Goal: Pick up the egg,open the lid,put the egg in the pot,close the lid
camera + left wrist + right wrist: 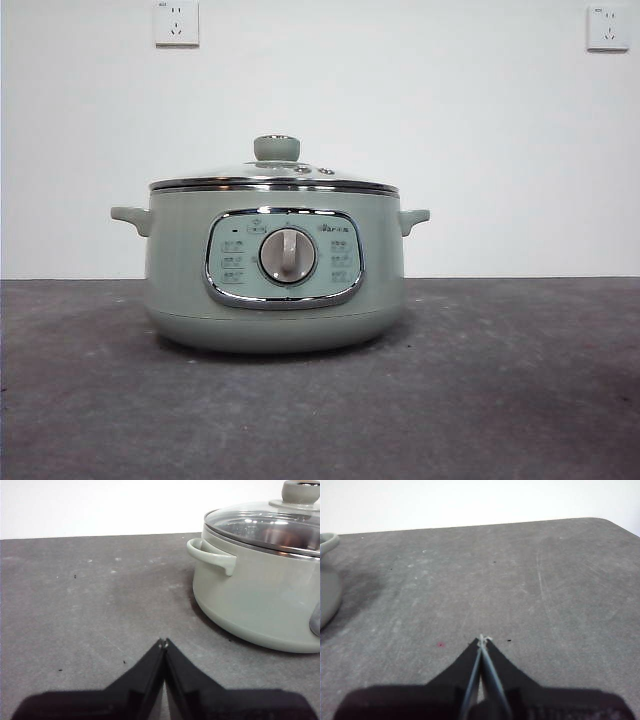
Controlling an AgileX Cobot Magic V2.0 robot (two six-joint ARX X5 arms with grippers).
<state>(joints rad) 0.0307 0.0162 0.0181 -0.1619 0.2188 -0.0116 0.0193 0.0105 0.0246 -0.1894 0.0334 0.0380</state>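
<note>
The pale green pot (275, 270) stands on the grey table (520, 400) in the middle of the front view, its dial facing the camera. The glass lid (275, 178) with its green knob sits shut on the pot. The egg is not in view. My left gripper (163, 642) is shut and empty, low over the table beside the pot (255, 600) and its side handle; the lid (272, 525) shows there too. My right gripper (483, 639) is shut and empty over bare table, with only the pot's edge (327, 580) in its view. Neither arm shows in the front view.
A white wall stands behind the table with two sockets (176, 22) (608, 27) high up. The table's far corner (607, 522) shows in the right wrist view.
</note>
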